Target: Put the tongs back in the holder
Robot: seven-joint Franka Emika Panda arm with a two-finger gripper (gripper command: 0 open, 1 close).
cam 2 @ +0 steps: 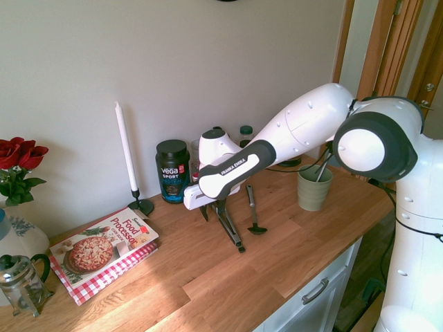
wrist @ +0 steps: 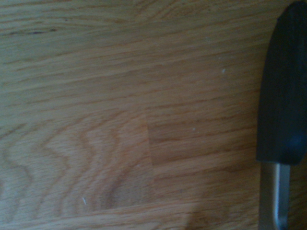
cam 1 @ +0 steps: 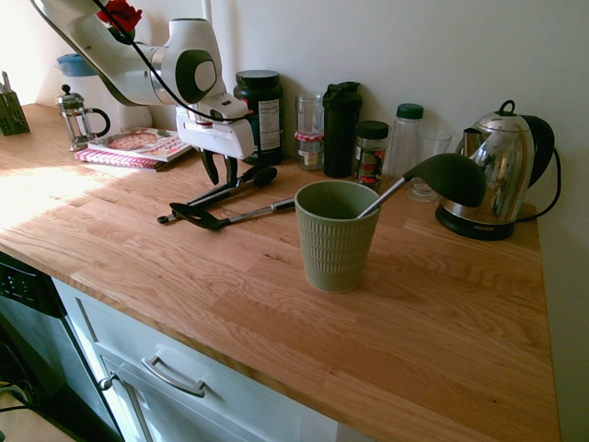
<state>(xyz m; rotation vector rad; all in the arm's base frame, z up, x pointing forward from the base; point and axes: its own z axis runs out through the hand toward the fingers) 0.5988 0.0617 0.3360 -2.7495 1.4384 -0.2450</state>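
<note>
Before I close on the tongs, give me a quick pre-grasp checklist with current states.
1. Tongs flat on the counter, unlifted: ok.
2. Gripper open, fingers either side of the tongs: ok, as far as the first exterior view shows.
3. Spatula clear of the fingers: ok, though it lies just beside the tongs.
4. Holder upright: ok.
5. Room in the holder: ok; only the ladle leans in it.
</note>
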